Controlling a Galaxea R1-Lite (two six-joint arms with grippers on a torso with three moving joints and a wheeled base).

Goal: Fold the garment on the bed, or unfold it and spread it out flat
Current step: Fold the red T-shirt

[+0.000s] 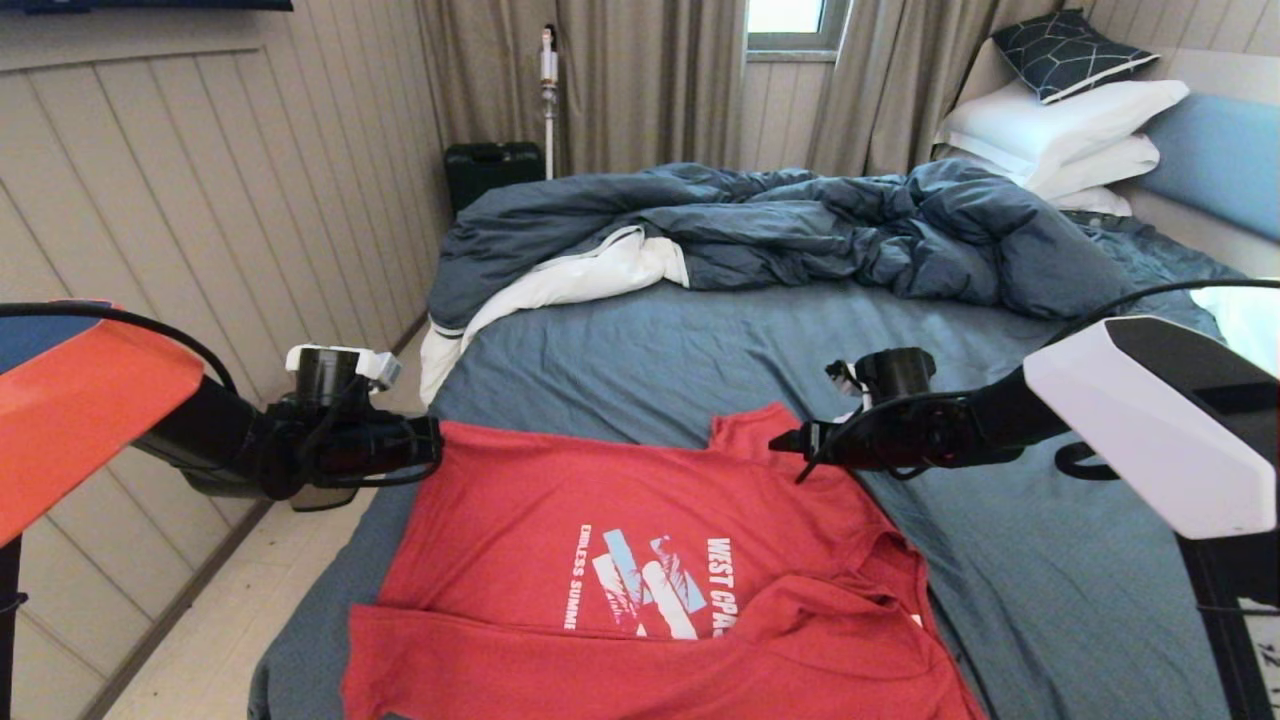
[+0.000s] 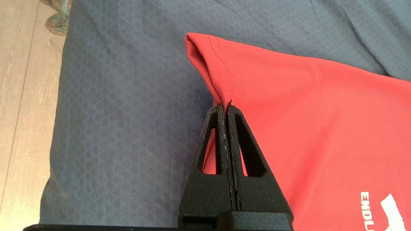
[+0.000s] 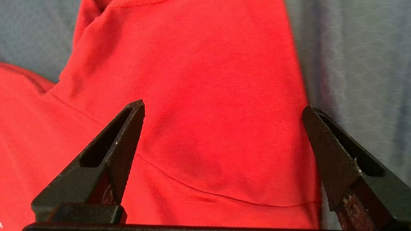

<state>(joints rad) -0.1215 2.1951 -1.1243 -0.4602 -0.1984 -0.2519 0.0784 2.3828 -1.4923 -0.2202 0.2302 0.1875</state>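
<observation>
Red garment point(image 1: 560, 500) lies mostly spread on the bed point(image 1: 700, 340); my left gripper point(image 2: 226, 107) pinches its corner, right gripper point(image 3: 223, 112) jaws spread wide above a sleeve; lower edge remains folded.

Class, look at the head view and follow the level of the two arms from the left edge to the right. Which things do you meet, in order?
Left pincer, shut on the red T-shirt's corner → red T-shirt → right pincer, open over the shirt's sleeve → bare slate-blue sheet of the bed.

Left claw point(image 2: 225, 107) pinched shut, right claw point(image 3: 223, 110) spread wide — both level.
</observation>
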